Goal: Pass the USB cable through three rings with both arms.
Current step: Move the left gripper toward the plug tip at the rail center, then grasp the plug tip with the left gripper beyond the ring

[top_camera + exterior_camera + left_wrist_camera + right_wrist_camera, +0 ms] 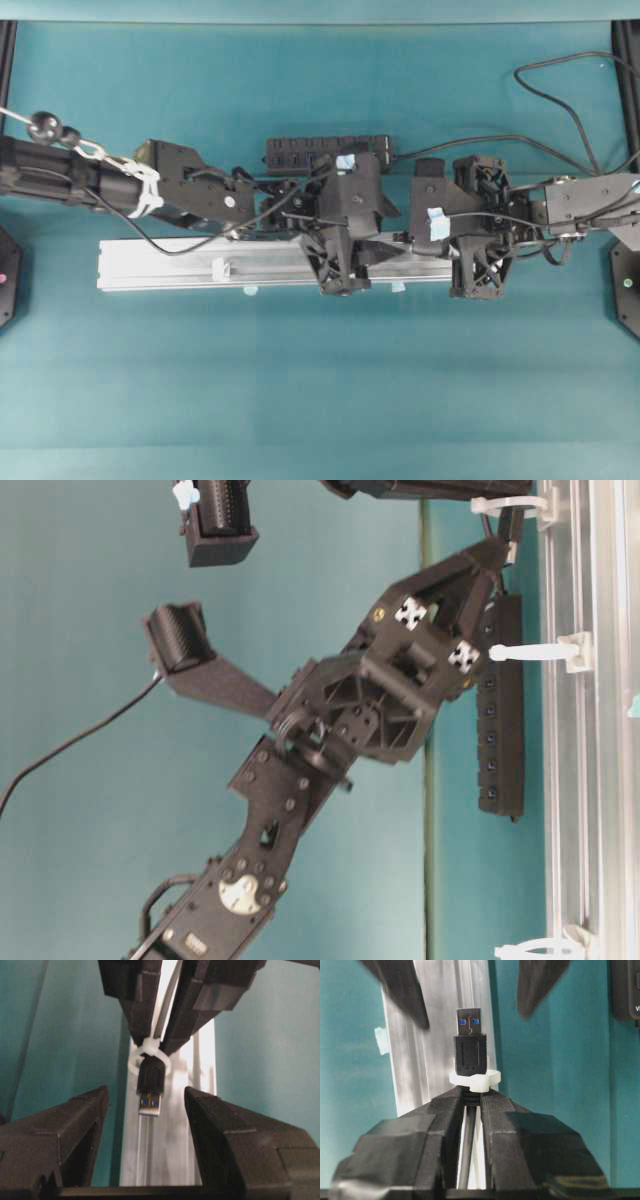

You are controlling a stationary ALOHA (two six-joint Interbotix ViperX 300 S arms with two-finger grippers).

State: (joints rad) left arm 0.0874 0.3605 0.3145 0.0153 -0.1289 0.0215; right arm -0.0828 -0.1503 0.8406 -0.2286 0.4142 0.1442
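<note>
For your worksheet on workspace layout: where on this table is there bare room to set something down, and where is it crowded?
Free: the teal table along the near side of the aluminium rail, and the strip beyond the power strip. Crowded: mid-rail, where the left gripper and right gripper meet at the USB plug.

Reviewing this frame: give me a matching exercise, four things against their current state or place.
Things:
1. USB plug
2. right tool
3. left tool
4. aluminium rail

States:
A. open, fingers either side of the plug
B. lies flat on the teal table, carrying the rings
C. pokes through a white ring, metal end free
D. shut on the cable just behind the ring

Pairs: 1-C, 2-D, 3-A, 4-B
</note>
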